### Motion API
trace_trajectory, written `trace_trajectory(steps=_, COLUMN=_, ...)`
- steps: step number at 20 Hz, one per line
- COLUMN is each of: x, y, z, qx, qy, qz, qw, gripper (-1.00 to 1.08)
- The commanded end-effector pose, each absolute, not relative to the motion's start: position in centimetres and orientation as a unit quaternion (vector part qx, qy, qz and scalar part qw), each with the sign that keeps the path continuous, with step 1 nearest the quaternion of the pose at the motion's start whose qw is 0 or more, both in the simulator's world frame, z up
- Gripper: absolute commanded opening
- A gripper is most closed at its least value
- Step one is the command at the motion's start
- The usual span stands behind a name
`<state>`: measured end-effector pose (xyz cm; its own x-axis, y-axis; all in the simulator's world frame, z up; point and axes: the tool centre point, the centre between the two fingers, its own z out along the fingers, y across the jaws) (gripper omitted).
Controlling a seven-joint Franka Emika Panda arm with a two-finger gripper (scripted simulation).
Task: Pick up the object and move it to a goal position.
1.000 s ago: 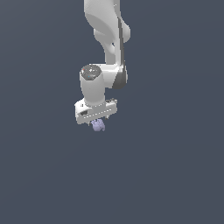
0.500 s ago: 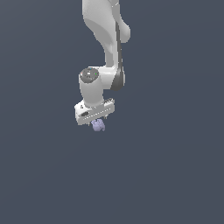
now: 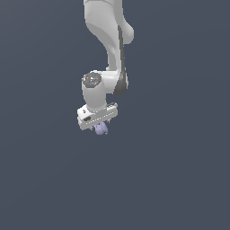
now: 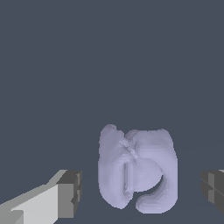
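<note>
The object (image 3: 101,130) is a tiny pale lavender lumpy blob on the dark grey floor, right under the white gripper (image 3: 99,125) in the exterior view. In the wrist view the object (image 4: 138,170) sits between the two dark finger pads (image 4: 72,192), with a gap showing on each side. The gripper (image 4: 142,192) is open around the object and neither pad touches it. The white arm rises above the hand, and the fingertips show just below the hand in the exterior view.
A flat, plain dark grey floor (image 3: 179,179) fills both views. No goal marker or other object shows.
The hand has come down slightly over the object. The object has stayed in place.
</note>
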<state>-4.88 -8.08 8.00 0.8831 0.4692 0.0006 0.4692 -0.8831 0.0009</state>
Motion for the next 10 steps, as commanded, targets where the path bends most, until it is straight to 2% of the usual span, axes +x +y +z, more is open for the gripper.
trace_trajectory(steps=1, x=-5.0, y=-8.1, z=6.9, qx=0.97, qy=0.242, qz=0.0, qw=0.0, gripper=1.0)
trace_trajectory(steps=10, x=-4.9, y=-8.1, z=4.0, qx=0.97, qy=0.243, qz=0.0, qw=0.0, gripper=1.0)
